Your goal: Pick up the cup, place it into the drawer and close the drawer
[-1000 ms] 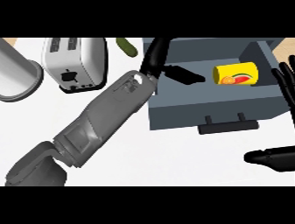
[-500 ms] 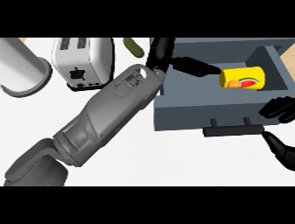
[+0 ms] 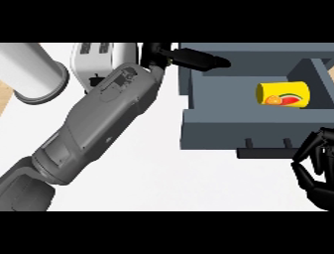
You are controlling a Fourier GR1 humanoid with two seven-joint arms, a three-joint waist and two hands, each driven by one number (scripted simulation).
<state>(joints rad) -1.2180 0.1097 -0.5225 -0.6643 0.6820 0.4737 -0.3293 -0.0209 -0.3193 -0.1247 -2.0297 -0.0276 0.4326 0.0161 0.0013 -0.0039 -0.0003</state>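
Right hand point(image 3: 324, 166) beside open drawer point(image 3: 221, 130)

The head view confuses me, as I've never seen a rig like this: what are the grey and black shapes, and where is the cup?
You are looking steeply down from the robot's head at a kitchen counter. The grey forearm ends in the black left hand, fingers straight, stretched over the back left corner of an open grey drawer. The yellow cup lies on its side inside the drawer; nothing holds it. The right hand, fingers curled and empty, is by the drawer's front handle. A white toaster and a white cylinder stand at the left.
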